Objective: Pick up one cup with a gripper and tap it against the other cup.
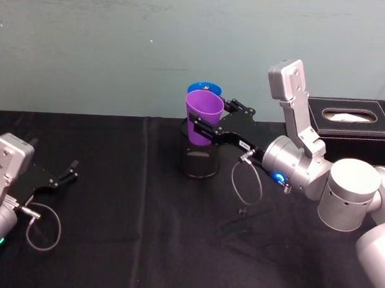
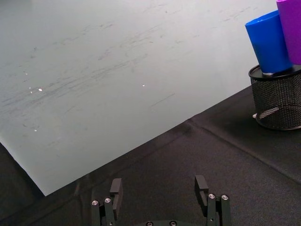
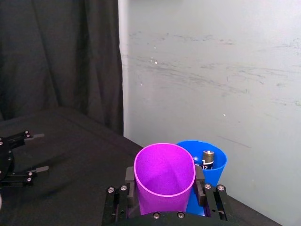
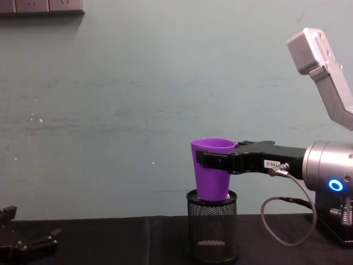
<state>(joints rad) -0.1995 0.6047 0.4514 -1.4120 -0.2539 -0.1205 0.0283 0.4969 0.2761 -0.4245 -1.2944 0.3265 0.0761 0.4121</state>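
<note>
My right gripper (image 1: 211, 119) is shut on the purple cup (image 1: 204, 112) and holds it upright at the rim of a black mesh holder (image 1: 200, 165). The blue cup (image 1: 204, 88) stands on top of that holder right behind the purple one. In the right wrist view the purple cup (image 3: 164, 174) sits between the jaws, and the blue cup (image 3: 212, 164), with a small battery (image 3: 208, 159) inside, is close against it. From the chest, the purple cup (image 4: 212, 171) hides the blue one. Whether the two cups touch is unclear. My left gripper (image 1: 67, 175) rests open at the table's left.
A black tissue box (image 1: 352, 123) stands at the back right, behind my right arm. The table is covered in black cloth (image 1: 123, 231), with a pale wall close behind the holder. A grey cable loop (image 1: 245, 185) hangs under the right wrist.
</note>
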